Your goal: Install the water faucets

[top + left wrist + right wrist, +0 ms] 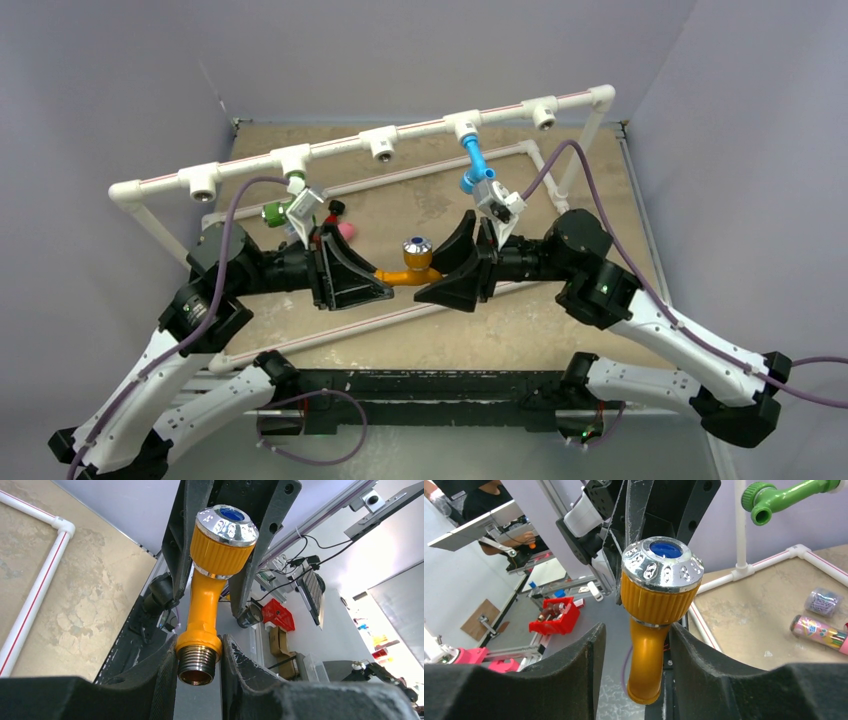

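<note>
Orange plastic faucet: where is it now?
The orange plastic faucet hangs centre of the top view, threaded end in the left gripper, right gripper open around its neck.

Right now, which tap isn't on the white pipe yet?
The orange faucet: it's in the air between both arms' fingers. The green faucet and blue faucet hang from the white pipe.

1. The left arm (pixel 165 365) and right arm (pixel 665 330) had white shells on the lower links and blocky black joints.
2. A purple cable (pixel 228 240) ran along each arm.
3. The left gripper (pixel 385 279) and right gripper (pixel 440 270) were matte black, with broad wedge-shaped fingers scuffed pale at the edges.
4. A small white camera block (pixel 305 208) sat on each wrist.
5. A tiny green light (pixel 603 290) glowed on a right arm joint.
</note>
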You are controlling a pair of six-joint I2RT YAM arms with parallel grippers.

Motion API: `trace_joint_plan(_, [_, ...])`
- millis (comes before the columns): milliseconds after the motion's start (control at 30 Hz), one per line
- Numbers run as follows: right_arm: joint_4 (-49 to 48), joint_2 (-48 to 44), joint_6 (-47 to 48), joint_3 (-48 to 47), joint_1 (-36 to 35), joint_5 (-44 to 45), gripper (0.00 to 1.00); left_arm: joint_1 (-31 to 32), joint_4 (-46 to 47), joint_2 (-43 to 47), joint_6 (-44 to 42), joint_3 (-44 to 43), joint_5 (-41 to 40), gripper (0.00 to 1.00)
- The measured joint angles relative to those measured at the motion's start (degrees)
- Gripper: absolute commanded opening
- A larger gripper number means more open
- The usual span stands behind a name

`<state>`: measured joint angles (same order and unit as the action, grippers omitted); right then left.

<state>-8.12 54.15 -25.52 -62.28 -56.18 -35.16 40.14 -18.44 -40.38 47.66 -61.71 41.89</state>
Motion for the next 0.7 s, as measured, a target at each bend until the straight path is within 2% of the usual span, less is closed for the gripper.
trace_joint_plan(67, [-0.37, 0.15, 0.02, 0.0, 0.0, 0.02, 0.38, 0.0, 0.7, 0.0, 0.31, 0.37, 0.17, 0.0])
trace_joint_plan(133, [-0.76, 0.26, 0.04, 0.0, 0.0, 0.17, 0.17, 0.0, 1.46, 0.0, 0.92, 0.85, 0.79, 0.0])
trace_joint_plan(167, [-0.92, 0.33, -0.02, 0.0, 0.04, 0.17, 0.02, 0.04, 1.86, 0.02, 1.14, 1.09, 1.09, 0.0])
trace_joint_plan(367, [-1.31, 0.15, -0.39, 0.52, 0.35, 1.27, 0.0, -0.11, 2.97, 0.57, 1.31, 1.64, 1.18, 0.0])
trace_joint_plan(400, [-1.64, -0.15, -0.39, 0.87, 0.33, 1.51, 0.0, -0.09, 2.99, 0.55, 1.31, 1.64, 1.14, 0.07])
trace_joint_plan(467, [-2.05, -0.74, -0.44, 1.64, 0.31, 2.19, 0.0, -0.02, 2.97, 0.5, 1.29, 1.64, 0.87, 0.31])
trace_joint_plan(533, [-2.1, -1.49, -0.44, 2.43, 0.24, 2.99, 0.0, 0.02, 2.97, 0.46, 1.29, 1.64, 0.46, 0.45])
trace_joint_plan(600, [-1.53, -2.25, -0.39, 2.84, 0.26, 3.61, 0.0, 0.04, 2.69, 0.04, 0.96, 1.57, -0.31, 0.51])
trace_joint_plan(700, [-0.33, -3.72, -0.22, 2.84, 0.26, 5.81, 0.0, -0.04, -1.22, -1.66, -0.92, -1.7, -2.97, 0.53])
